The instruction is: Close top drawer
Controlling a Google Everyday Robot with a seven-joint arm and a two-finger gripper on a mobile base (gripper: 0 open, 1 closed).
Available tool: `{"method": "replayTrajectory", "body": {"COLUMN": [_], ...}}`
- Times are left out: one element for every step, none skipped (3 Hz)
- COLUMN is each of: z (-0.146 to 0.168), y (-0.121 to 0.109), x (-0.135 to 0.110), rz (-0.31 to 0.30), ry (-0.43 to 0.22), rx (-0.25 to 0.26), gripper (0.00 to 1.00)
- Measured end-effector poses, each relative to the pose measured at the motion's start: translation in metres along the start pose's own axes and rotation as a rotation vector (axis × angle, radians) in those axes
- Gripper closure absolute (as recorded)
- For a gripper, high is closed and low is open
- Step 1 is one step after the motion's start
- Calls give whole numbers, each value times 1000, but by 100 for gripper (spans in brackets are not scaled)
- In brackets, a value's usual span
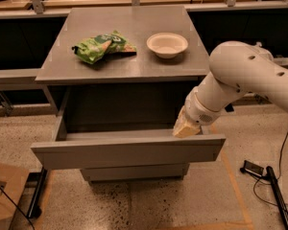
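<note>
The top drawer [127, 151] is a wide matte-grey drawer with a plain flat front, pulled far out of the grey cabinet [129, 66]. Its inside is dark and I see nothing in it. My white arm comes in from the right and reaches down into the drawer's right end. The gripper [185, 126] sits just behind the front panel's top edge at the right; its tan fingers show down to that edge, and its tips are hidden behind the panel.
On the cabinet top lie a green snack bag [102, 46] and a white bowl [167, 44]. A cardboard box [5, 186] stands on the floor at the left. Black cables and a device [259, 170] lie on the floor at the right.
</note>
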State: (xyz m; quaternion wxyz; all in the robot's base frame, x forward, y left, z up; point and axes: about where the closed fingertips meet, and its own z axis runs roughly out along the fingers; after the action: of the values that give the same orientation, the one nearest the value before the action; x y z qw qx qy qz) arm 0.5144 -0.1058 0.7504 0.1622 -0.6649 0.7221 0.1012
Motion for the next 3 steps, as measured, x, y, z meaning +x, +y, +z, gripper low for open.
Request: {"method": "replayTrajectory", "body": {"z": [5,36,78], "y": [20,33,23], "x": [15,33,50], "rz": [45,90,140], "ry": [-17,-9,22], "rx": [-58,-121,-137], "gripper": [100,100,100]}}
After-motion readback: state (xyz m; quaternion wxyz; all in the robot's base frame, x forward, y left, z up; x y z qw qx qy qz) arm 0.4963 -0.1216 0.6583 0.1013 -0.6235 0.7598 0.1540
